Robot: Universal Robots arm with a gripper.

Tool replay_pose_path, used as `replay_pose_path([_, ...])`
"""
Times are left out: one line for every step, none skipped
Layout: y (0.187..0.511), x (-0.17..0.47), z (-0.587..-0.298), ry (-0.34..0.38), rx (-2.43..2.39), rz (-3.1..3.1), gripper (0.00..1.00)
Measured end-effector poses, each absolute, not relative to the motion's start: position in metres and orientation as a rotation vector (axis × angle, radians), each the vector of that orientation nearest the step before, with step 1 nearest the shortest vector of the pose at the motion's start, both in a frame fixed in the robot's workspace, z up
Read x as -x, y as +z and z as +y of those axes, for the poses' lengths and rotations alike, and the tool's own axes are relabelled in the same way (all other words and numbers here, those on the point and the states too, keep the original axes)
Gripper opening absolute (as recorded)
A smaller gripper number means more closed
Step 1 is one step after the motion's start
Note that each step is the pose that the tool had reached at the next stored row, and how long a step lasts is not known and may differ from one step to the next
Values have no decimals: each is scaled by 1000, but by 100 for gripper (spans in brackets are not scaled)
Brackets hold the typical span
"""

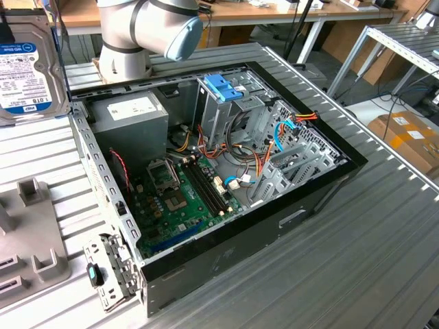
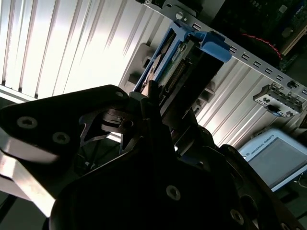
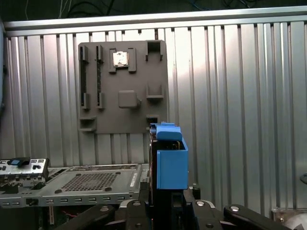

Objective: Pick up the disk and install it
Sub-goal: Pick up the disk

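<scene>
At the exterior view's upper left the disk (image 1: 27,68) hangs with its label facing the camera. It is above the ribbed table (image 1: 357,260), off to one side of the open computer case (image 1: 226,253) and not yet over it. Inside the case are the grey power-supply box (image 1: 130,113), the upright cage (image 1: 219,127) topped by its blue bracket (image 1: 223,88), and loose cables (image 1: 257,164) just beside the cage. The arm (image 1: 147,27) stands at the top centre. The step in hand looks like carrying the disk towards the case. To go well, the carry needs enough height to clear the case wall, and a path wide of the cables, which could snag.

In the second wrist view the gripper (image 2: 168,108) has its dark fingers (image 2: 149,103) clenched on the disk. The disk juts out from them with its light-blue carrier (image 2: 211,45) at the far end, and the case wall (image 2: 240,52) lies beyond. Most of the drive's length seems to hang free of the hold, so a firm, steady clamp matters.

In the first wrist view the disk (image 3: 171,163) stands on edge out of the gripper (image 3: 165,203). The grey fixture plate (image 3: 122,86) lies on the table behind it, with the case's rim (image 3: 72,184) nearby. It looks upright, and keeping it square should help it meet the cage cleanly.
</scene>
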State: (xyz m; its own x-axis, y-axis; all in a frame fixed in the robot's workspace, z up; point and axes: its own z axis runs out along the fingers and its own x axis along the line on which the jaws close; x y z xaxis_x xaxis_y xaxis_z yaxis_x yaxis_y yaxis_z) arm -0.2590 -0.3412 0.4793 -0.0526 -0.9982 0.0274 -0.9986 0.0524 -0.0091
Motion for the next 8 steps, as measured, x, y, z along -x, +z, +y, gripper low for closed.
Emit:
replay_pose_path([479, 256, -341, 40, -2153, -2269, 35])
replay_pose_path([479, 254, -341, 40, -2153, -2269, 35])
replay_pose_path([479, 250, -341, 40, -2153, -2269, 35])
replay_pose_path([479, 245, -341, 40, -2153, -2269, 35])
replay_pose_path([479, 241, -341, 40, -2153, -2269, 35])
replay_pose_path([479, 239, -341, 40, -2153, -2269, 35])
replay_pose_path([479, 238, -341, 40, -2153, -2269, 35])
replay_pose_path([479, 233, -341, 40, -2153, -2269, 35])
